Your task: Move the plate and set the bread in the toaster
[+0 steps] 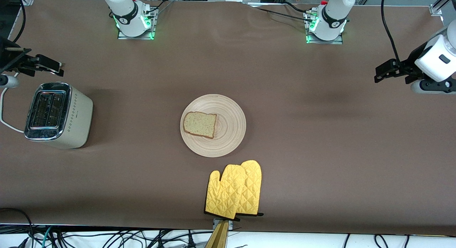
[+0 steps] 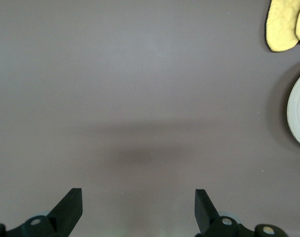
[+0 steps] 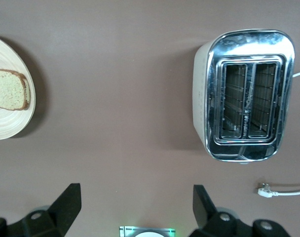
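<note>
Mitts (image 1: 235,190): two, yellow, quilted, overlapping, nearer the camera than the plate and just short of touching it. Not part of the task.

Plate (image 1: 228,134): one, round, pale, ring-grooved, mid-table. It looks stiff and fairly light; the low rim sits flat on the cloth, so a pinch at the bare edge toward the left arm's end looks the likeliest hold, and it may skid before the fingers get under it.

Bread (image 1: 200,124): one slice, lying flat on the plate, off-centre toward the toaster. Judged soft, light and easily crushed or torn; better taken by the crust edges with light pressure, then turned on edge for a slot.

Toaster (image 1: 58,114): one, cream with chrome top, well apart from the plate toward the right arm's end, two slots, both empty in the right wrist view.

Left gripper (image 2: 138,207): one, fingers apart, holding nothing, over bare table well apart from the plate toward the left arm's end.

Right gripper (image 3: 137,206): one, fingers apart, empty, in the air beside the toaster.
</note>
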You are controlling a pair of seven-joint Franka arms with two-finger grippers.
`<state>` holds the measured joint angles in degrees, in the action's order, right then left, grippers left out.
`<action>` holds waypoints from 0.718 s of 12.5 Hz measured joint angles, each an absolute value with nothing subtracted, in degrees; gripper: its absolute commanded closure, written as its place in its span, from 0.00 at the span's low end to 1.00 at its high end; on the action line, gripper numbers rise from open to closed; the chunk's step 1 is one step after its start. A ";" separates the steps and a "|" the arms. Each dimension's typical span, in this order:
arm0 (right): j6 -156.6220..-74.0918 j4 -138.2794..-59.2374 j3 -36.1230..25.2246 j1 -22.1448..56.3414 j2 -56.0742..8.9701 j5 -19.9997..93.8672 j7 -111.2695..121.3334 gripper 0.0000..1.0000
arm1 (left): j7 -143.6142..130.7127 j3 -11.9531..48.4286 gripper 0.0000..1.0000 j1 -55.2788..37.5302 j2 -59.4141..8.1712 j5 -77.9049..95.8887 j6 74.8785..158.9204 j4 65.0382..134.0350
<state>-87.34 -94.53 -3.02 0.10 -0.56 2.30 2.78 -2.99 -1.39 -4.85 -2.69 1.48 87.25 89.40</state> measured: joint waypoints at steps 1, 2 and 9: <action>-87.03 -94.60 -2.93 0.81 -1.12 2.30 2.77 0.00 | -3.10 -0.53 0.00 -4.83 -2.79 1.48 87.97 89.34; -86.68 -94.67 -2.87 1.57 -2.03 2.31 2.75 0.00 | -3.25 -0.03 0.00 -4.78 -2.81 1.48 88.17 89.33; -92.81 -95.24 -2.39 11.65 -14.09 8.87 -4.06 0.00 | -3.28 0.32 0.00 -4.48 -2.95 1.43 88.20 89.28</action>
<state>-92.81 -95.24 -2.39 11.65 -14.09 8.87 -4.06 -3.28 0.32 -4.48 -2.95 1.43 88.20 89.28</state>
